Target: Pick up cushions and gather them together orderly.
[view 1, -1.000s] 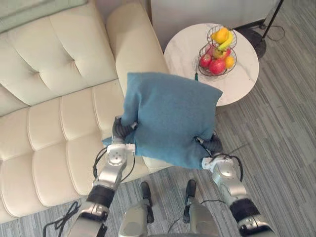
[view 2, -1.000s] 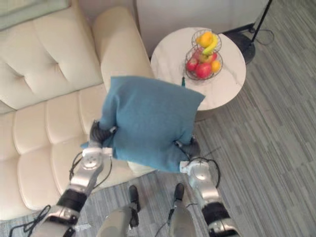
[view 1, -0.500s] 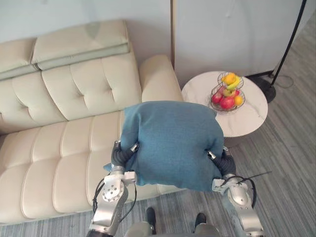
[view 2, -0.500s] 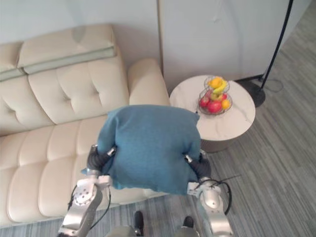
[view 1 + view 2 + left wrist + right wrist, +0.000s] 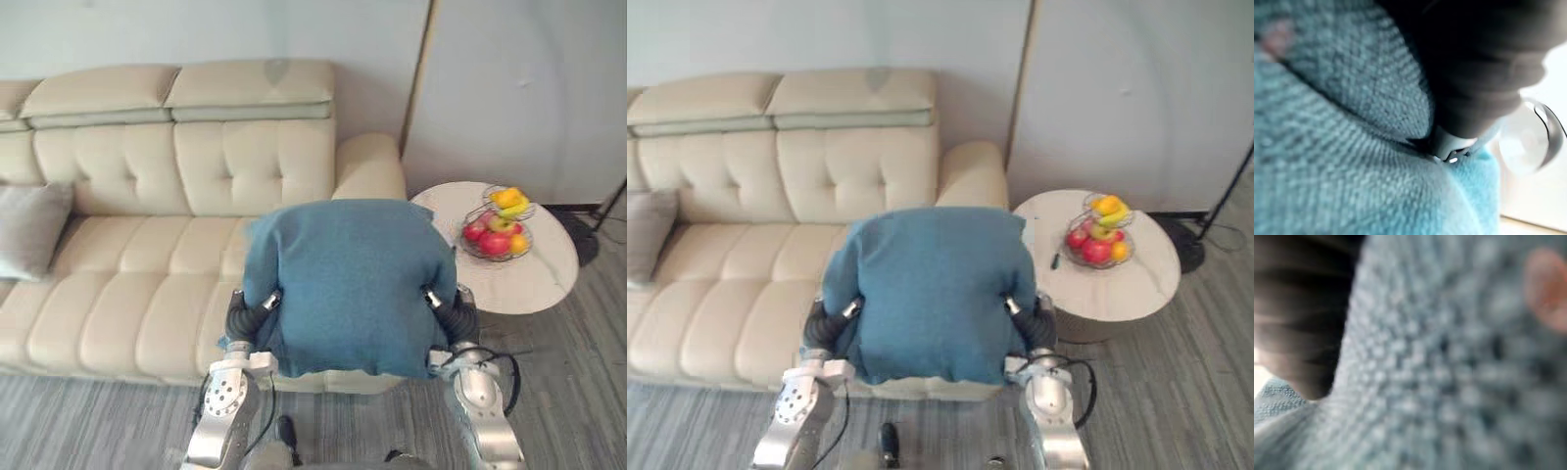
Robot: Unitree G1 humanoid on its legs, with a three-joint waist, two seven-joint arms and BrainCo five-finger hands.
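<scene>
Cushions in view number two. In the left eye view a blue cushion point(image 5: 348, 284) is held up in the air in front of the sofa point(image 5: 147, 294), between the two arms, upright with its broad face toward the camera. A grey cushion point(image 5: 29, 230) leans against the sofa's backrest at the picture's left edge, well apart from the blue one. The left robot hand point(image 5: 247, 315) presses into the blue cushion's left edge and the right robot hand point(image 5: 456, 318) into its right edge. Both are sunk into the cloth and closed on it. The one sofa is cream and button-tufted.

In the right eye view one round pale counter point(image 5: 1136, 284) stands just beside the sofa's right armrest. It carries one two-tier wire fruit basket point(image 5: 1099, 235) with red apples below and yellow and orange fruit above. A small dark object point(image 5: 1055, 260) lies near the basket, too small to name. The base of a floor lamp point(image 5: 1181, 245) sits on the grey striped floor point(image 5: 1176, 392) behind the counter.

The left wrist view shows blue woven cloth up against the hand's dark ribbed cover.

The right wrist view shows the same blue weave very close beside the dark cover.
</scene>
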